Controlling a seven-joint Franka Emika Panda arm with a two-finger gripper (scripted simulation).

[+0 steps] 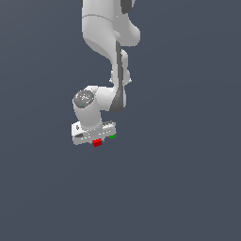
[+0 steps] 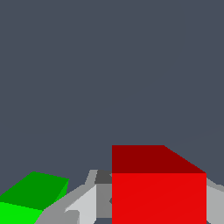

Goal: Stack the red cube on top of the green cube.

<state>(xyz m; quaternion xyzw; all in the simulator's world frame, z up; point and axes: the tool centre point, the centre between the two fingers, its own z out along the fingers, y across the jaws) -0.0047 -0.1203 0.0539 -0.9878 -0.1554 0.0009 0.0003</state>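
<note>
In the wrist view the red cube [image 2: 158, 192] fills the near foreground, sitting squarely between the two pale fingers [image 2: 83, 203] of the gripper [image 2: 151, 205]. One finger shows plainly on one side of it and a sliver of the other shows at the opposite edge, both right against the cube's sides, so the fingers are closed about as far as the cube allows and have it in their hold (whether they press hard cannot be told). Just beside that finger, apart from the red cube, lies the green cube [image 2: 33, 194], turned at a slight angle, its side face darker than its bright top.

From the exterior view the white gripper [image 1: 96, 139] hangs low under the arm [image 1: 106, 70], with the red cube [image 1: 97, 142] peeking out beneath it. The green cube [image 1: 113, 136] shows just beside it toward the exterior view's right, half hidden by the gripper's body. The two cubes are near each other, side by side, not stacked. Behind everything spreads a flat slate-grey ground [image 1: 188, 188] with no visible edge.
</note>
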